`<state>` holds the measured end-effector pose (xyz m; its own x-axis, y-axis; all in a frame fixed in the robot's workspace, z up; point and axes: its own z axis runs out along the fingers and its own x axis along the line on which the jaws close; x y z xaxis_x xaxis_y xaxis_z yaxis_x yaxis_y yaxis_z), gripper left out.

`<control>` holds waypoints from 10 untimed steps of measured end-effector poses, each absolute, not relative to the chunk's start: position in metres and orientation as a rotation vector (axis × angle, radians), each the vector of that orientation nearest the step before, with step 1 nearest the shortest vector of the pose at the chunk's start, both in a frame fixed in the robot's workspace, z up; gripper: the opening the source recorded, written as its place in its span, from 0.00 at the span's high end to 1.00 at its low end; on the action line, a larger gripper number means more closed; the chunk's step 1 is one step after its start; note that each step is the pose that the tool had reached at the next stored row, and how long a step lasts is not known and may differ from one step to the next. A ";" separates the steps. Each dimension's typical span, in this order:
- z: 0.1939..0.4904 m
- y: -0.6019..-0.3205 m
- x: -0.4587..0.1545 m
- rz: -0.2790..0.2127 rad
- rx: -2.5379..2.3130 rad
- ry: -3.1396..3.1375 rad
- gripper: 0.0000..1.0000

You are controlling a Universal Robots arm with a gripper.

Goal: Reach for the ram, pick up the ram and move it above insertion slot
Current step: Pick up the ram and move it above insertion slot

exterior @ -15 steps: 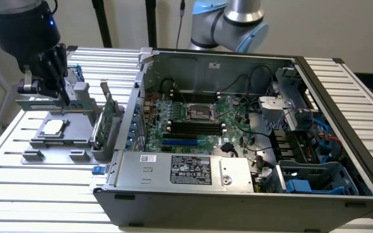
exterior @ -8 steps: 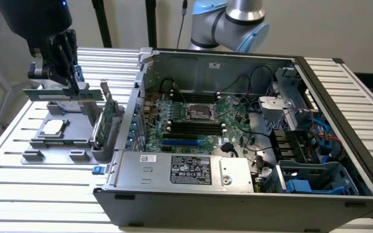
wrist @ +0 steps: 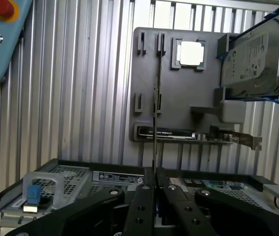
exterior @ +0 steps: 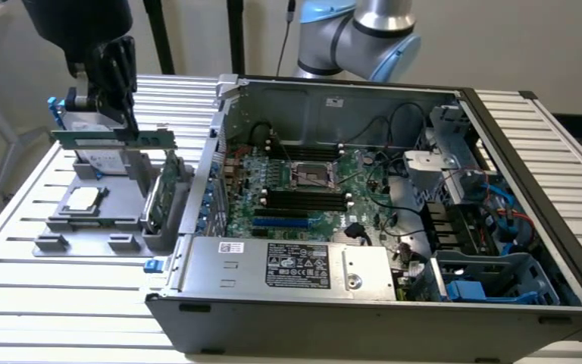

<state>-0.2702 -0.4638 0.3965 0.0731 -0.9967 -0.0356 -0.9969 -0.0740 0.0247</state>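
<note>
Standing on the slatted desk (exterior: 58, 280), the open computer case (exterior: 372, 250) takes up most of the scene, its motherboard (exterior: 301, 189) lying flat inside with the black memory slots (exterior: 306, 201) across the middle and a silver power supply (exterior: 291, 265) along the near wall. At the exterior view's left of the case sits a grey parts holder (exterior: 94, 220). A hard drive (wrist: 252, 61) stands propped at one end of it, a processor chip (wrist: 189, 53) rests in a square pocket, and a broader card with a metal bracket (wrist: 193, 135) lies along the edge nearest the case. The dark gripper (exterior: 109, 114) hangs above this holder, well clear of the case. Its fingers (wrist: 140, 206) are pressed together on the ram (exterior: 114, 137), pinching the thin green stick by its upper edge. The ram hangs level in the air above the holder, lifted free of it; from the wrist it reads as a thin edge-on line (wrist: 154, 118).
</note>
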 end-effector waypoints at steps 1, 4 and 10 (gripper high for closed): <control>0.397 -0.463 -0.268 0.068 -2.296 2.133 0.87; 0.397 -0.459 -0.262 0.071 -2.295 2.132 0.87; 0.397 -0.453 -0.246 0.075 -2.293 2.130 0.87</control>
